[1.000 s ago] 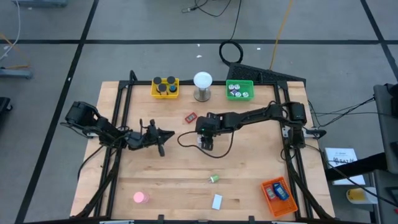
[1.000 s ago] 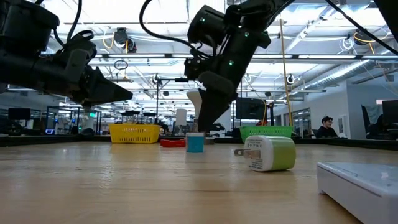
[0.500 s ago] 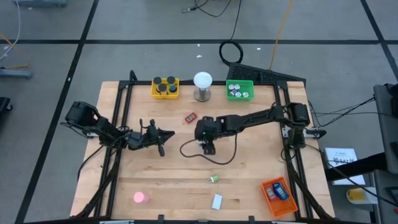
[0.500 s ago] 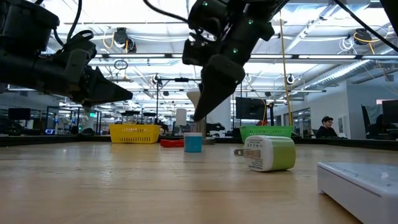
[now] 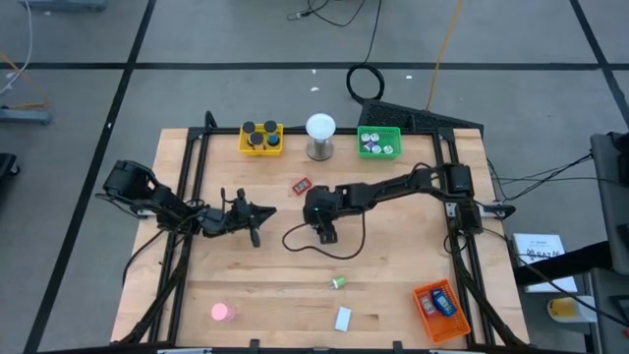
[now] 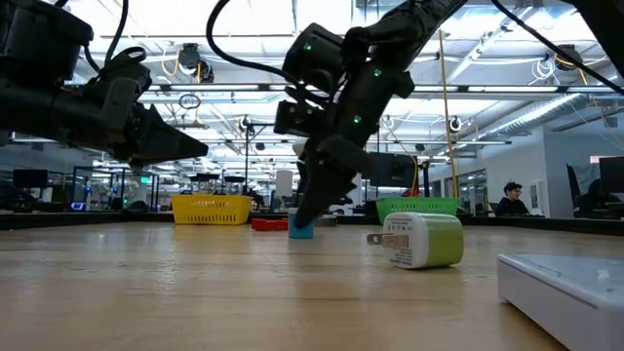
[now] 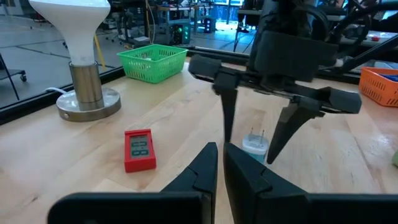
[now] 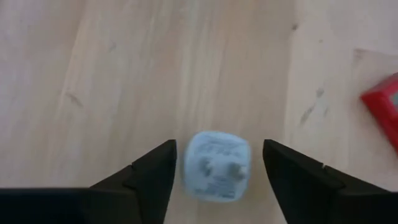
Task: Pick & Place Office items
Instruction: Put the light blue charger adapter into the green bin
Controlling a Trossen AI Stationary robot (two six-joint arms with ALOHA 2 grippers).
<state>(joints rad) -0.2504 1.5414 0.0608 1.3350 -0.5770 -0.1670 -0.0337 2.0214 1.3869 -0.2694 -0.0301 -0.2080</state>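
A small light-blue plug block (image 8: 214,165) stands on the wooden table near its middle, prongs up (image 7: 254,143). My right gripper (image 8: 217,177) is open and slants down over it, one finger on each side with a gap to the block; the low view shows the fingers (image 6: 314,190) reaching down to the block (image 6: 300,227). From above, the right gripper (image 5: 323,229) covers the block. My left gripper (image 5: 263,211) hovers shut over the table's left half and points toward the right gripper (image 7: 252,124).
A red item (image 5: 300,185) lies beyond the block, a green plug (image 5: 337,282) and a white block (image 5: 343,318) nearer the front edge, a pink disc (image 5: 220,313) front left. Yellow tray (image 5: 260,138), white ball lamp (image 5: 319,133) and green tray (image 5: 379,143) line the far edge; orange tray (image 5: 437,307) front right.
My right gripper has come down and a little toward the near edge, rolling about its own axis, so that its fingers now stand on either side of the light-blue block instead of above it.
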